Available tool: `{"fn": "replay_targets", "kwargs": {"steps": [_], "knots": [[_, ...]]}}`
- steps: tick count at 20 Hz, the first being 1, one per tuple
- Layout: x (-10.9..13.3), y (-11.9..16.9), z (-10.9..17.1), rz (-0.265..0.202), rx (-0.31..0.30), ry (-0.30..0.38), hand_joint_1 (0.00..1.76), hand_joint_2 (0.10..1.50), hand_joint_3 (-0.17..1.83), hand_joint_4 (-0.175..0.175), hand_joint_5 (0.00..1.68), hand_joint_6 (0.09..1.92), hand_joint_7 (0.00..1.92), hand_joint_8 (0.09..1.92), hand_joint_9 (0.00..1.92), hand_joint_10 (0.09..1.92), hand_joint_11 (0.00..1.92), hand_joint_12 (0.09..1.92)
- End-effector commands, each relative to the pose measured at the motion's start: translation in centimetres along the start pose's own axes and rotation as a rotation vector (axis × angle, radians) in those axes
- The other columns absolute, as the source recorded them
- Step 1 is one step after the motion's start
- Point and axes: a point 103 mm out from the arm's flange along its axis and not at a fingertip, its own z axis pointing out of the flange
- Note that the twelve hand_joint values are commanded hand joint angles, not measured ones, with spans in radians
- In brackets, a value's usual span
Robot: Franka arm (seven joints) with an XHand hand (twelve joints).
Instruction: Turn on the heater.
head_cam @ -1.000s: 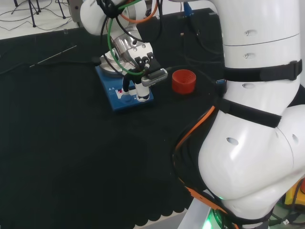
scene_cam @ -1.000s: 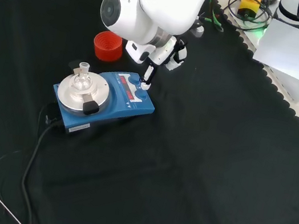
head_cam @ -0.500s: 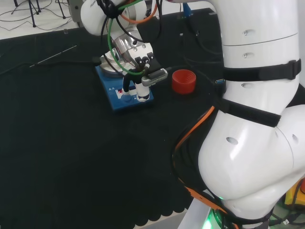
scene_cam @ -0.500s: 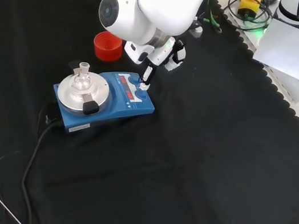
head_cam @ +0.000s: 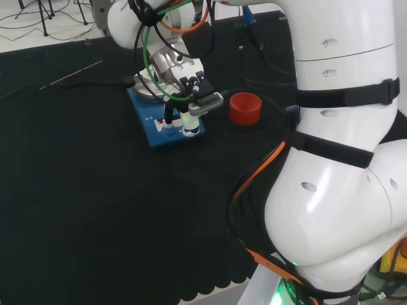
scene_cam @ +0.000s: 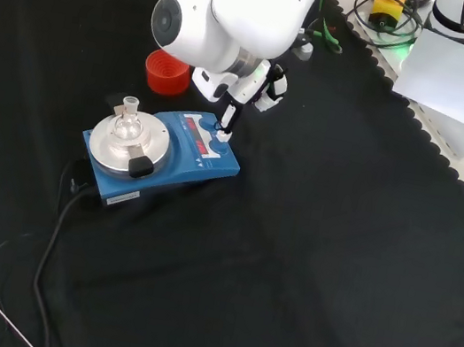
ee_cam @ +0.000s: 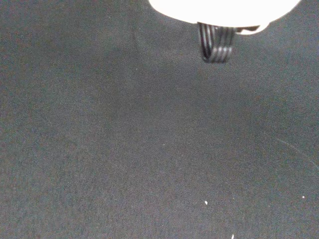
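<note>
Front view: the hand (scene_cam: 244,93) comes down from under the white arm link, one dark finger extended with its tip at the control panel of the heater (scene_cam: 183,158); no closed grasp on anything, the other fingers not clear to me.
Heater place: blue, on the black cloth (scene_cam: 310,241) just below the red cup (scene_cam: 163,72) in the front view; in the head view the heater (head_cam: 156,130) lies left of the red cup (head_cam: 245,107), with the hand (head_cam: 188,105) over its near end.
Handling: likely a stiff, fairly heavy box that stays put under a press; a fingertip on a knob or switch suits it, not a lift.
Fragile part: a small clear flask (scene_cam: 126,124) stands on the round metal plate; contents cannot be told.
Cup: appears empty in the head view.
Cable: a black cord (scene_cam: 51,241) trails off the heater's corner.
</note>
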Motion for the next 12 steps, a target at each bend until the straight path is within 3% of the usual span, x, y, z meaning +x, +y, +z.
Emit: {"fn": "replay_targets", "kwargs": {"steps": [1,12], "knots": [[0.02,0.21,0.18,-0.001,0.004,0.001,1.50,0.59,1.17,-0.023,0.37,0.11,1.89,1.53,1.92,1.54,1.92,1.64],[-0.01,0.36,0.35,0.000,0.002,0.002,1.50,0.59,1.18,-0.024,0.37,0.10,1.89,1.53,1.92,1.54,1.92,1.64]]}}
